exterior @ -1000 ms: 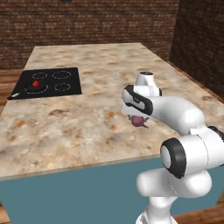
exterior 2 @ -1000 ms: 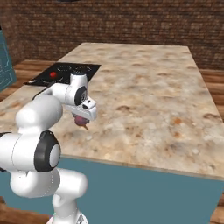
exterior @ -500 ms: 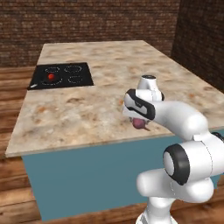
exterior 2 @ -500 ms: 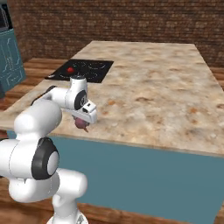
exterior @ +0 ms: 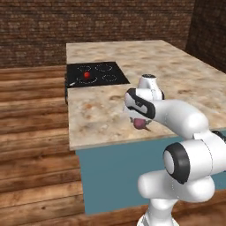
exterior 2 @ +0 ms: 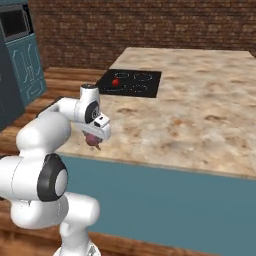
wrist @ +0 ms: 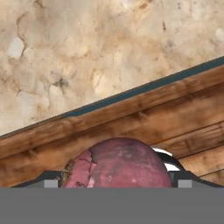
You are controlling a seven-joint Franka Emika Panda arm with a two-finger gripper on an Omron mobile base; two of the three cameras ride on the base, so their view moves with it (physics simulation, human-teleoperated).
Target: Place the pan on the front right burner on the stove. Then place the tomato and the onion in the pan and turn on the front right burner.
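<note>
The onion [wrist: 120,162], a dull purplish-maroon ball with a torn papery patch of skin, sat between the gripper [exterior: 140,123] fingers, held clear above the near edge of the counter [exterior: 101,110]. The fingers stood wide, closed on the onion's flanks; in the hand view their dark tips showed at either side of the ball. Below the fingers ran mottled beige stone, a thin teal counter edge, then brown wooden floor planks [exterior: 35,132].

Well beyond the fingers, to their left in the left base view, lay the stove [exterior: 95,74], a flat glossy black rectangle marked with thin white rings. The tomato [exterior: 87,75], a small bright red ball, rested in the pan [exterior: 84,79] on the stove, a pale handle projecting toward the counter's left edge. In the right base view the tomato [exterior 2: 116,82] lay on the stove [exterior 2: 145,85] ahead of the fingers.
</note>
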